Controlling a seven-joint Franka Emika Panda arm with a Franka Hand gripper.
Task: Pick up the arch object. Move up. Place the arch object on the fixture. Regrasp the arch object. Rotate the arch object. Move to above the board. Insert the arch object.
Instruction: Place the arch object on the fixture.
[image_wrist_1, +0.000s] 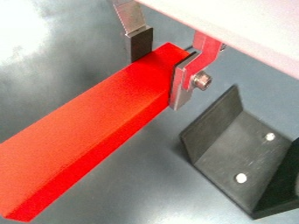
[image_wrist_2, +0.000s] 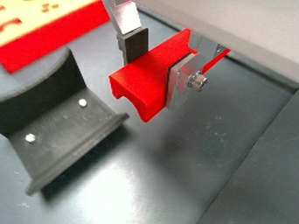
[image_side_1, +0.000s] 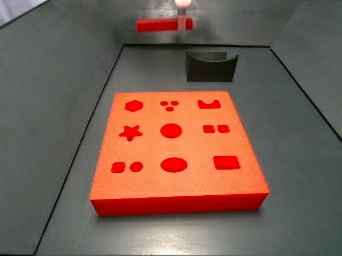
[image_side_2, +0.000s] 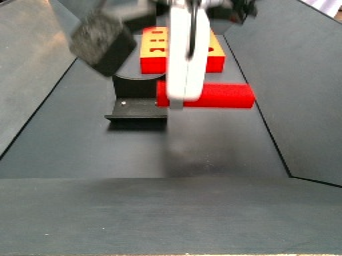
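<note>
The arch object is a long bright-red bar, and its arch-cut end faces the camera in a wrist view. My gripper is shut on it near one end, with a silver finger flat against its side and the dark pad on the opposite side. In both side views the arch object hangs level in the air above the floor, held by the gripper. The dark fixture stands on the floor close beside and below the bar. The red-orange board lies flat beyond it.
Grey walls slope up on both sides of the floor. The board's edge shows behind the fixture in a wrist view, and the board lies behind the gripper in a side view. A dark camera mount hangs on the arm.
</note>
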